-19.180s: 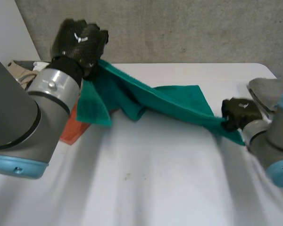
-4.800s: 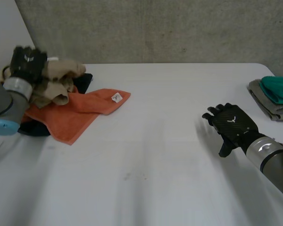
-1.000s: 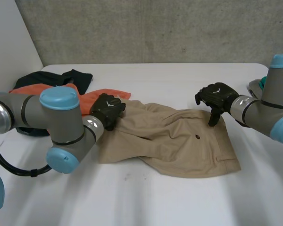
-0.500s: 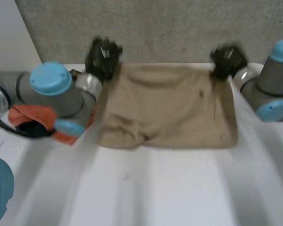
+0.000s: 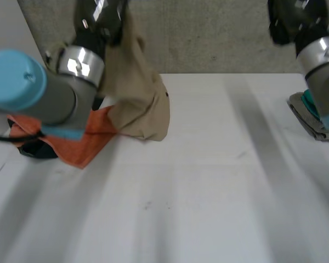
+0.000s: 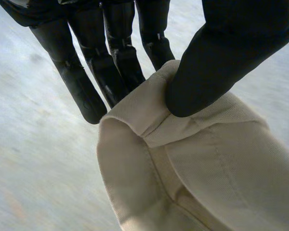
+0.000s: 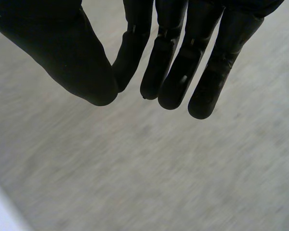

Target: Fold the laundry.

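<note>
Above the orange towel (image 5: 79, 143), the left hand (image 5: 101, 13) is held high with the tan shorts (image 5: 134, 93) hanging from it. The thumb presses a folded hem of the shorts against the fingers (image 6: 118, 67), so the cloth is pinched firmly between them. The shorts' lower folds droop down over the towel's far corner and appear to rest on the white worktop (image 5: 208, 192) just beside it. A dark garment (image 5: 35, 150) peeks out from under the towel's near edge. Well apart from the towel, across the worktop, the right hand (image 5: 296, 22) is also up high; its fingers are curled in towards the thumb, slightly spread and hold nothing. Below that arm, at the worktop's edge farthest from the towel, lies a pile of folded cloths (image 5: 306, 107), teal on grey.
</note>
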### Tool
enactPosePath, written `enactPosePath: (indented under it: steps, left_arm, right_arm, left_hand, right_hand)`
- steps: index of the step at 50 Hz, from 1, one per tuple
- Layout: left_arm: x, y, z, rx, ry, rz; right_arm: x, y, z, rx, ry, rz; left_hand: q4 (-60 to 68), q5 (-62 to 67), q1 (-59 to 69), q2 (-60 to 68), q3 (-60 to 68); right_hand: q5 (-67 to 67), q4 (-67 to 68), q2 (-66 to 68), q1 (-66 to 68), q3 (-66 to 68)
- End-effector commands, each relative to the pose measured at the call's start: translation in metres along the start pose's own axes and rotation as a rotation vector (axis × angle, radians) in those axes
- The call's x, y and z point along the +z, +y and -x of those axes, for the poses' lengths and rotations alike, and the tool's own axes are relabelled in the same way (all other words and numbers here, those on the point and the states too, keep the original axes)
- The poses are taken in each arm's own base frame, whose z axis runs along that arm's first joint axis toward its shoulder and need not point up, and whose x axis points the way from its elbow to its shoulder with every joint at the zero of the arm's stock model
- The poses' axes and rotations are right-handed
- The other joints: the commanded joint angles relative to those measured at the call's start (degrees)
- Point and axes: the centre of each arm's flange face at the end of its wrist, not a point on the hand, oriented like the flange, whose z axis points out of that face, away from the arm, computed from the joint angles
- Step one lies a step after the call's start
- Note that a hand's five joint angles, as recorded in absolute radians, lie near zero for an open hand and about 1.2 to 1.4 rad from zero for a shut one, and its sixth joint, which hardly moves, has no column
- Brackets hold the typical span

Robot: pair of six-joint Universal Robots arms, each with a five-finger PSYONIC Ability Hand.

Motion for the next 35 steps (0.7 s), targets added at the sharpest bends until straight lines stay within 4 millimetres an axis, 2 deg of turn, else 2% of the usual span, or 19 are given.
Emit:
enactPosePath:
  steps: [1, 5, 8, 9, 12, 13, 16, 17, 24, 35]
  left_arm:
    - [-0.053, -0.005, -0.043, -0.044, 0.225, 0.142]
    - [-0.082, -0.027, -0.059, -0.069, 0.349, 0.217]
    - [-0.095, -0.044, -0.07, -0.095, 0.407, 0.242]
    - [-0.105, -0.056, -0.08, -0.111, 0.447, 0.25]
    - [-0.12, -0.073, -0.095, -0.143, 0.513, 0.264]
    - [-0.134, -0.08, -0.106, -0.164, 0.56, 0.284]
    - [-0.157, -0.086, -0.121, -0.177, 0.637, 0.318]
    - [-0.172, -0.089, -0.13, -0.19, 0.684, 0.342]
    - [-0.224, -0.103, -0.149, -0.208, 0.815, 0.402]
    - [-0.229, -0.095, -0.138, -0.193, 0.796, 0.469]
  right_arm:
    - [-0.034, 0.037, 0.028, 0.059, -0.187, 0.234]
    - [-0.042, 0.036, 0.036, 0.016, -0.295, 0.267]
    - [-0.046, 0.031, 0.041, -0.02, -0.36, 0.262]
    - [-0.048, 0.028, 0.045, -0.041, -0.399, 0.256]
    - [-0.051, 0.024, 0.049, -0.068, -0.44, 0.247]
    - [-0.053, 0.023, 0.051, -0.074, -0.464, 0.24]
    - [-0.057, 0.025, 0.055, -0.079, -0.496, 0.238]
    - [-0.059, 0.025, 0.058, -0.086, -0.507, 0.229]
    - [-0.075, 0.015, 0.063, -0.218, -0.561, 0.195]
    - [-0.101, 0.03, 0.072, -0.457, -0.661, 0.189]
  left_hand:
    - [11.1, 13.7, 16.0, 11.2, 11.7]
    - [11.1, 13.7, 16.0, 11.2, 11.7]
    - [11.1, 13.7, 16.0, 11.2, 11.7]
    - [11.1, 13.7, 16.0, 11.2, 11.7]
    - [11.1, 13.7, 16.0, 11.2, 11.7]
    - [11.1, 13.7, 16.0, 11.2, 11.7]
    - [11.1, 13.7, 16.0, 11.2, 11.7]
    - [11.1, 13.7, 16.0, 11.2, 11.7]
    - [11.1, 13.7, 16.0, 11.2, 11.7]
    - [11.1, 13.7, 16.0, 11.2, 11.7]
  right_hand:
    - [-55.9, -56.8, -56.3, -46.1, -56.6]
    - [-56.5, -57.4, -56.9, -46.8, -57.2]
    - [-56.5, -57.4, -56.9, -46.8, -57.2]
    - [-56.5, -57.4, -56.9, -46.8, -57.2]
    - [-56.5, -57.4, -56.9, -46.8, -57.2]
    - [-56.5, -57.4, -56.9, -46.8, -57.2]
    - [-56.5, -57.4, -56.9, -46.8, -57.2]
    - [-56.5, -57.4, -56.9, -46.8, -57.2]
    - [-56.5, -57.4, -56.9, -46.8, -57.2]
    - [-56.5, -57.4, -56.9, -46.8, -57.2]
